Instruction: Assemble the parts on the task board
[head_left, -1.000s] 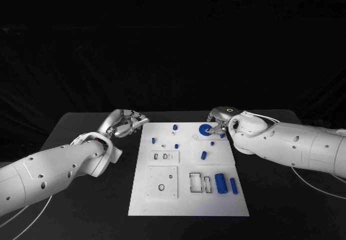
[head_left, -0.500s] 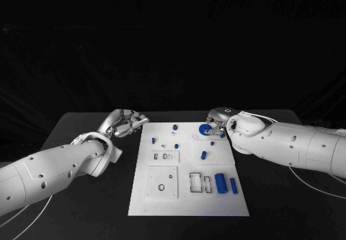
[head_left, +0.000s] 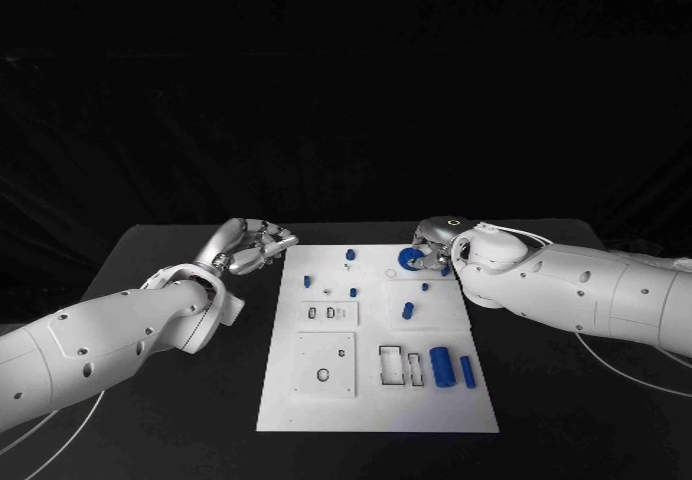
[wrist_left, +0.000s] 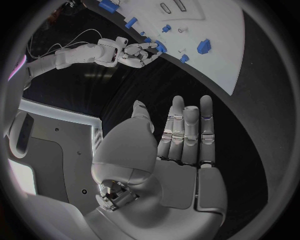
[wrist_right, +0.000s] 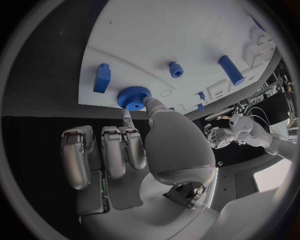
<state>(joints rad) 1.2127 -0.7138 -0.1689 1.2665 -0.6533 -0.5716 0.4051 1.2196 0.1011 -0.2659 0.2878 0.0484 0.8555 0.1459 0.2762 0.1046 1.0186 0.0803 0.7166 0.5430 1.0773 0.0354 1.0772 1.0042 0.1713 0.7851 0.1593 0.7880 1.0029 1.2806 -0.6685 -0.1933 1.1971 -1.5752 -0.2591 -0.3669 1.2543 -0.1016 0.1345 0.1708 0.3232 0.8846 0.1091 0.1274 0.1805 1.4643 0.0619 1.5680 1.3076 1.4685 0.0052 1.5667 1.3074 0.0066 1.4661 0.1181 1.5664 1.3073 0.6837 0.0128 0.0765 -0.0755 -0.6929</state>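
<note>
Blue knurled disc part (wrist_right: 133, 97) at far right corner of task board (head_left: 378, 400), pinched between thumb and fingertip of right hand (head_left: 430, 252). Left hand (head_left: 248, 245) beside board's left edge over desk (head_left: 159, 260), fingers loosely curled, holding nothing.

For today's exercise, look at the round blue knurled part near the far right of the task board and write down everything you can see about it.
The round blue part is a short, disc-like piece with a ribbed rim and a raised centre holding a dark hole. It looks like matte plastic. It sits flat on the white task board near its far right corner, also seen in the head view. The right hand reaches it: the thumb and one fingertip touch its rim, the other fingers lying off the board's edge. A small blue block stands apart beside it.
</note>
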